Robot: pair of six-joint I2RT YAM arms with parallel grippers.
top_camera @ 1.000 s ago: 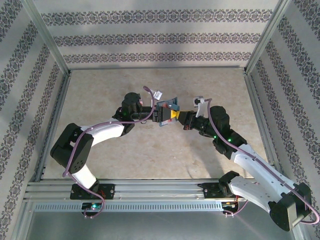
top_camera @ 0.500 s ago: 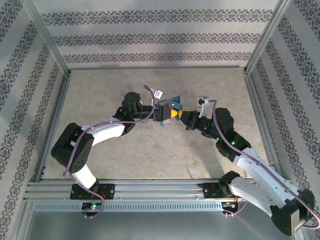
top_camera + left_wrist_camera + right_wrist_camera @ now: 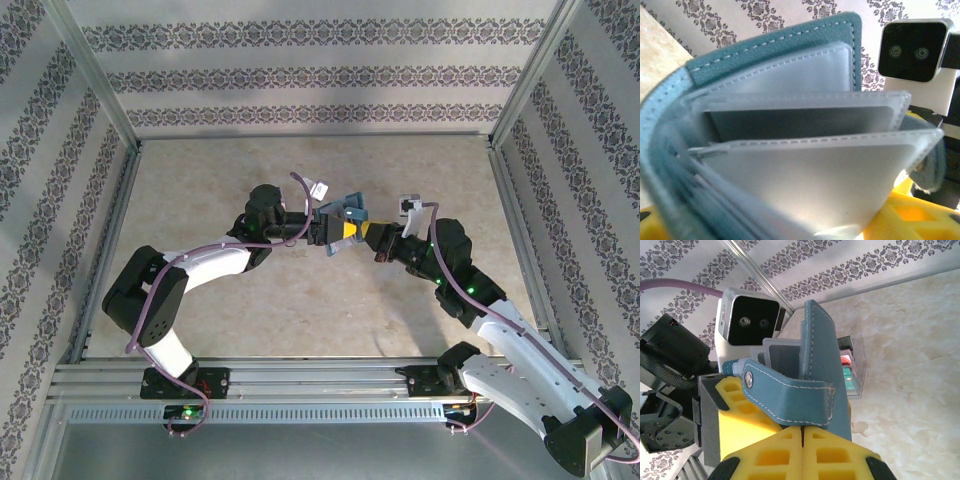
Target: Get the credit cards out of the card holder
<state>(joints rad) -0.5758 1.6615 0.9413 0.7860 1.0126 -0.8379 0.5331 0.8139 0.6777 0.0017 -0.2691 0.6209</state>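
The teal card holder (image 3: 347,213) hangs above the middle of the table between both grippers. My right gripper (image 3: 802,429) is shut, its yellow fingertips pinching the holder by its clasp tab (image 3: 785,397) and cover edge. My left gripper (image 3: 335,232) has a yellow finger (image 3: 920,215) on each side of the holder's spine, pressed against the covers. In the left wrist view the holder (image 3: 775,45) is fanned open into several frosted sleeves. A dark grey credit card (image 3: 800,122) sits in one sleeve. Red and teal card ends (image 3: 850,371) show in clear sleeves behind the cover.
The beige tabletop (image 3: 250,170) lies below the grippers, bounded by aluminium frame rails (image 3: 300,375) and patterned walls. The right wrist's camera block (image 3: 912,50) hangs close behind the holder, and the left wrist's camera block (image 3: 750,317) faces it.
The left fingers have closed in on the holder. The right gripper has pushed slightly up and away, and the holder has fanned wider and tilted.
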